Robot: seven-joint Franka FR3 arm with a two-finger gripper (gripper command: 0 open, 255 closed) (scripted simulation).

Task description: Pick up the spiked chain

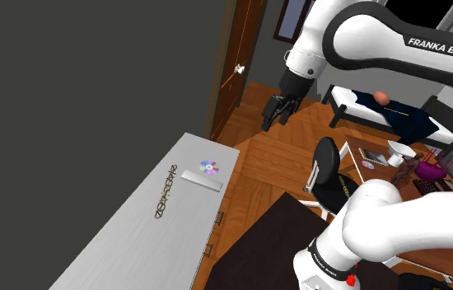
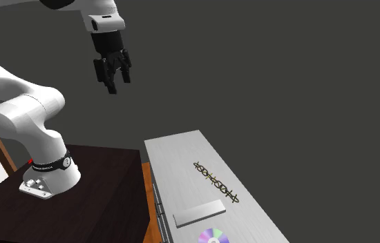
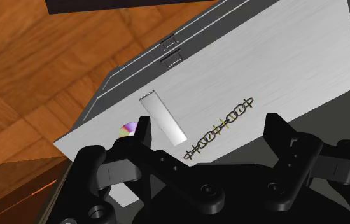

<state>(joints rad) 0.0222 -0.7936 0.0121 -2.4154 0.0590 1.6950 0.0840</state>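
Table (image 1: 134, 239) carries everything. Tool (image 2: 114, 81) hangs well above it, jaws wide open, empty. Grey slab (image 1: 201, 180) lies near the spiked chain (image 1: 165, 191), flat mid-table. Risk: chain's thin and probably limp, so a shallow or off-centre close skids over links, or fingers hit table.

The spiked chain (image 3: 221, 127) has dark grey links with yellow spikes. The table (image 1: 126, 243) is light grey with a brushed streak pattern. The disc (image 1: 208, 167) is silver with a purple-to-rainbow sheen. The flat bar (image 1: 201, 180) is plain grey. The end effector (image 2: 115, 83) is black. The floor (image 3: 27, 63) shows orange-brown wood planks. The wall (image 2: 285, 69) is dark grey.
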